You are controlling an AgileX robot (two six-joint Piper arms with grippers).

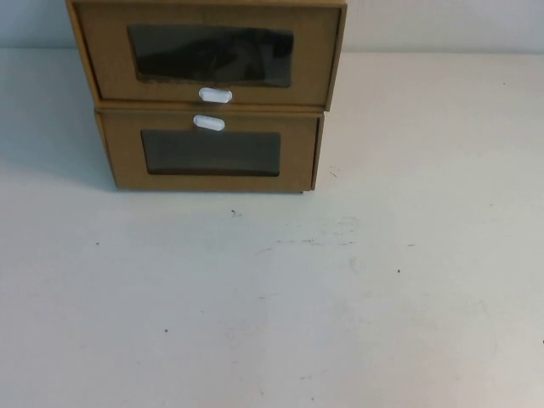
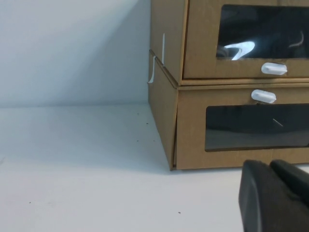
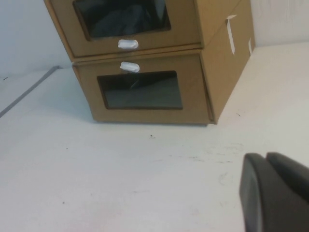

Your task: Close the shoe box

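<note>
High view gives us two brown cardboard boxes stacked at the far edge of the white surface. Our task's shoe box is the upper one, its white pull tab below its dark window; the lower box carries its tab above the window. Neither claw appears here. Only our wrist views show them: the left claw sits well away from the boxes; the right claw sits farther back, well apart from the shoe box. We cannot tell whether either claw is open.
</note>
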